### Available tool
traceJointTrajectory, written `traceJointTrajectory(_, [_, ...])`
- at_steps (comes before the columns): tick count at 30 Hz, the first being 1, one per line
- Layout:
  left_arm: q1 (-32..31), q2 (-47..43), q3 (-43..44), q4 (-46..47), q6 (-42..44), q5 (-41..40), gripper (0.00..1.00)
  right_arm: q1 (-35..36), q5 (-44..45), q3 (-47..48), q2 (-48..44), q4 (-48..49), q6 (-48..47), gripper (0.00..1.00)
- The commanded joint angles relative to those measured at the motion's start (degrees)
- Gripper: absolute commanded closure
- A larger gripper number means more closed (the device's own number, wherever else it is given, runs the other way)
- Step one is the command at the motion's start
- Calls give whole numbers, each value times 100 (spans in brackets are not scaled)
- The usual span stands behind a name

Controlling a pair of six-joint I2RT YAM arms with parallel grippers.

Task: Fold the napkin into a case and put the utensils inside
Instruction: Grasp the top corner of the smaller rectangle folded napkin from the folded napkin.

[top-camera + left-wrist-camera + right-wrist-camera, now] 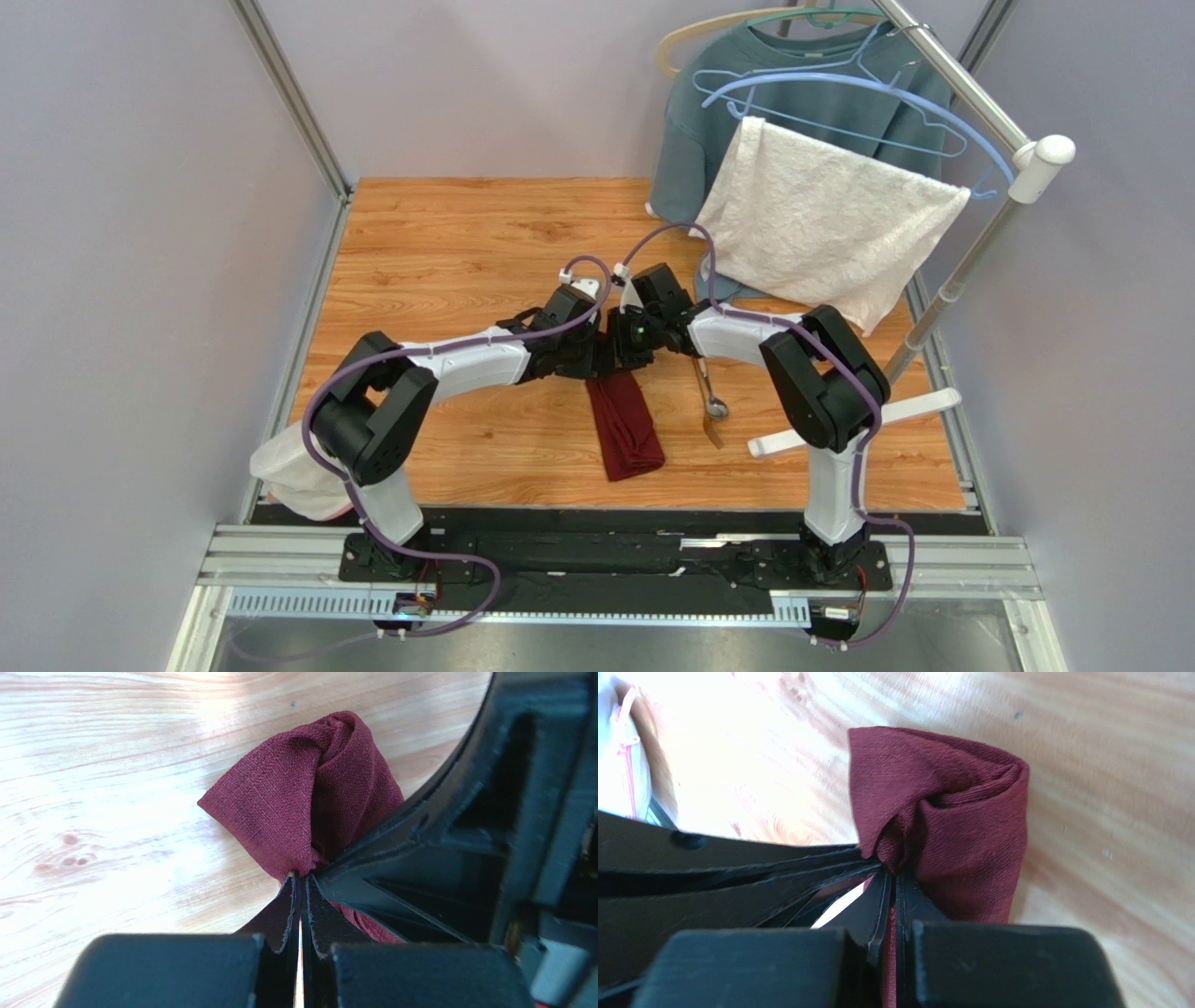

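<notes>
The maroon napkin (627,431) lies folded into a narrow strip on the wooden table, running toward the near edge. Both grippers meet at its far end. My left gripper (595,350) is shut on a bunched corner of the napkin (302,798), jaws pressed together (302,879). My right gripper (633,345) is shut on the neighbouring corner (962,812), cloth caught between its jaws (891,873). The far end is lifted and puckered. The silver spoon (710,392) lies just right of the napkin, with the golden-brown fork-like piece (713,429) by its bowl.
A white textured towel (828,224) and a grey-blue sweatshirt (697,133) hang on a metal rack (968,266) at the back right. The rack's white foot (856,423) lies at the right. A white cloth (288,476) hangs at the left edge.
</notes>
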Motion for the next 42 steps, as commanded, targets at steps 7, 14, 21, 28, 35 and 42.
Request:
traceJointTrajectory(7, [-62, -458, 5, 243, -63, 344, 100, 54, 398, 0, -21, 737, 545, 100])
traceJointTrajectory(14, [-62, -212, 155, 137, -1, 353, 100, 98, 688, -27, -197, 903, 571, 100])
traceJointTrajectory(21, [-62, -36, 181, 84, -133, 335, 100, 73, 433, -272, -91, 2051, 1511, 100])
traceJointTrajectory(28, [-53, -54, 259, -12, -142, 291, 100, 99, 749, -650, 303, 2451, 2039, 100])
traceJointTrajectory(35, [-36, -721, 77, -487, -344, 107, 29, 81, 697, -573, 322, 2171, 2101, 99])
traceJointTrajectory(42, [-1, -722, -258, -426, -879, 396, 1, 98, 591, -248, 409, 1468, 2154, 94])
